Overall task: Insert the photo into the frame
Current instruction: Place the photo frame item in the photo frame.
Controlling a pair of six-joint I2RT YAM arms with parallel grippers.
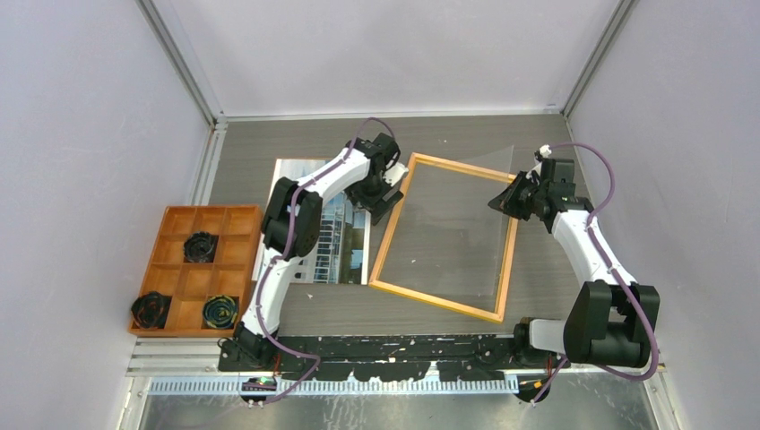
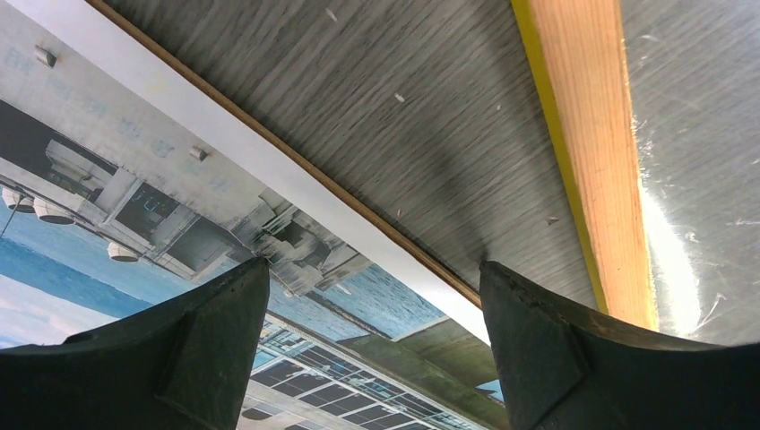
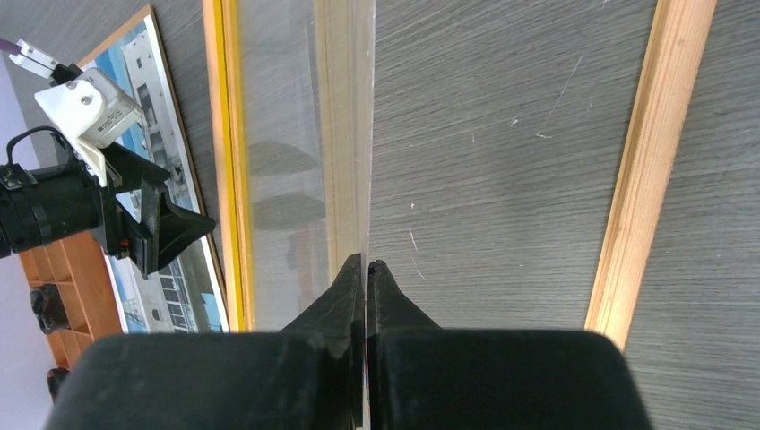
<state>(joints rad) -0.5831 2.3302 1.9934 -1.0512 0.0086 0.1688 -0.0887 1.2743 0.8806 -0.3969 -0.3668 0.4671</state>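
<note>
The grey wood-grain tabletop (image 1: 269, 143) carries the thin rectangular yellow frame (image 1: 435, 302), wooden back up. At 3 o'clock the fully closed right gripper (image 3: 367, 264) pinches its tilted clear pane (image 1: 457, 224). At the frame's 9 o'clock lies the paper building photo (image 1: 349, 242), with the left gripper (image 2: 372, 273) wide open and empty above its edge.

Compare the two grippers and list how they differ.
The left gripper is open and empty; the right gripper is shut on the clear pane. The left hangs over the photo's edge beside the frame; the right is at the frame's opposite side, holding the pane tilted. Both have black fingers.
</note>
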